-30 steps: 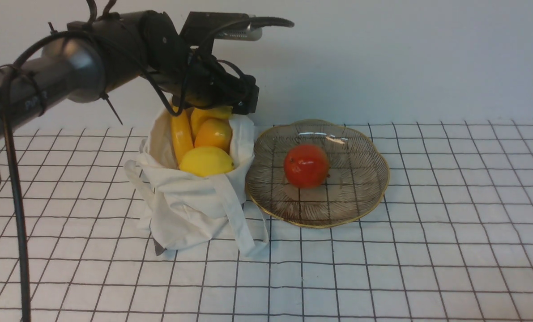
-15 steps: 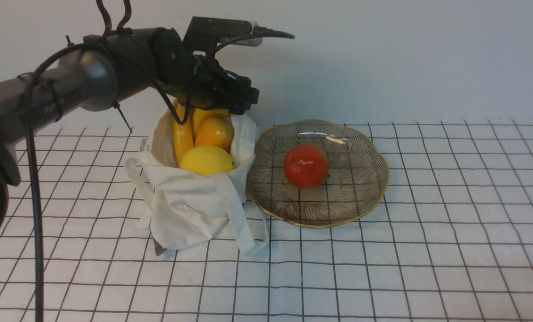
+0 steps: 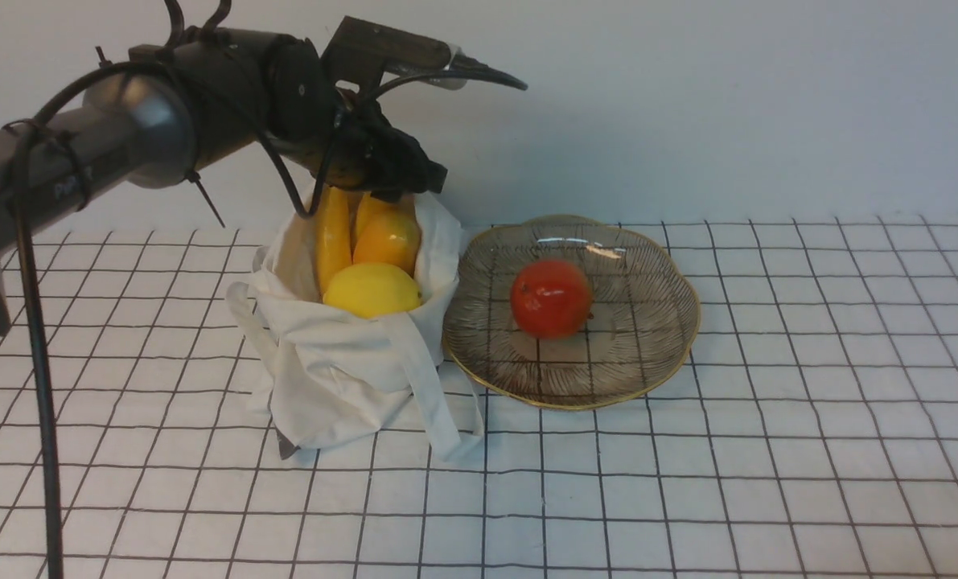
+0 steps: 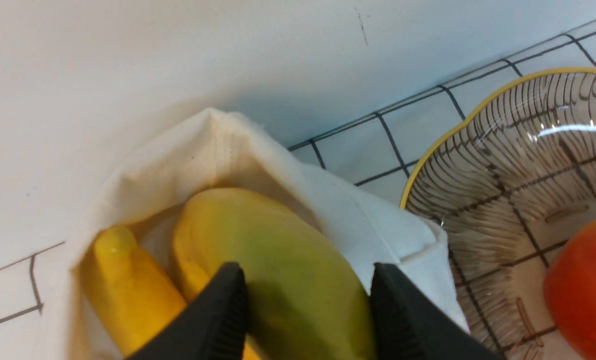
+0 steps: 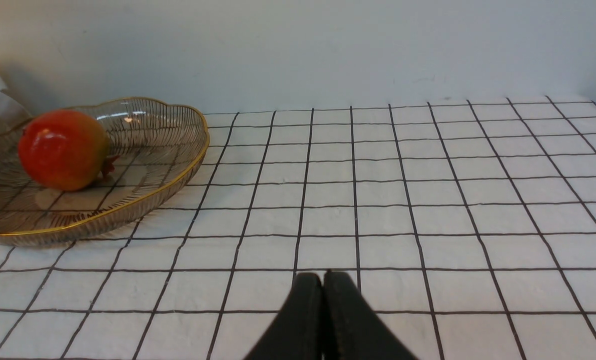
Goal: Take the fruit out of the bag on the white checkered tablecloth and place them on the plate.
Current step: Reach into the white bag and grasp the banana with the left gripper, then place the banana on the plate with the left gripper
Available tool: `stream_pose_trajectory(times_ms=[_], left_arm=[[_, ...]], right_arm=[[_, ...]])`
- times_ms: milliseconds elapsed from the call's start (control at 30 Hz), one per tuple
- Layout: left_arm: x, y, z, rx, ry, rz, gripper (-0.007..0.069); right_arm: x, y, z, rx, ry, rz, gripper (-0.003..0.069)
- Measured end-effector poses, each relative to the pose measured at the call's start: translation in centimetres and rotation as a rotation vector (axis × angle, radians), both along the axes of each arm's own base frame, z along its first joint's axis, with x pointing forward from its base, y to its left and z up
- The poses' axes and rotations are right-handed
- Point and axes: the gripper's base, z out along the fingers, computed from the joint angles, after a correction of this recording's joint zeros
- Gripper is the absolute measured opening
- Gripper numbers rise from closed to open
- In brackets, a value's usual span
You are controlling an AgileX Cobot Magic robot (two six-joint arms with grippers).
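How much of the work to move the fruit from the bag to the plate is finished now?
Done: the round red fruit is on the plate.
In hand: the left end effector is at a curved banana in the bag; a firm grip is not certain.
Left: that banana, another banana, the mango and the lemon, all still in the bag.

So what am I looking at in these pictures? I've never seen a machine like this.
A robot with two arms. The wide picture looks forward from between them; the other two come from cameras on its wrists.

On the checkered tablecloth sit a cloth bag of yellow fruit and a glass plate bearing a red fruit.

The left hand straddles a greenish-yellow fruit in the bag; whether it grips yet, I can't tell. The right hand is shut, holding nothing.
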Motion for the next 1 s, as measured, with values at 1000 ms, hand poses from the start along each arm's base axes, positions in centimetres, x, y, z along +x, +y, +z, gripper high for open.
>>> stream_pose_trajectory(times_ms=[1000], left_arm=[[-11.5,0.0,17.2,-0.368,-0.105,-0.128,0.0265]], right_arm=[[0.0,0.0,0.0,0.000,0.000,0.000,-0.0015]])
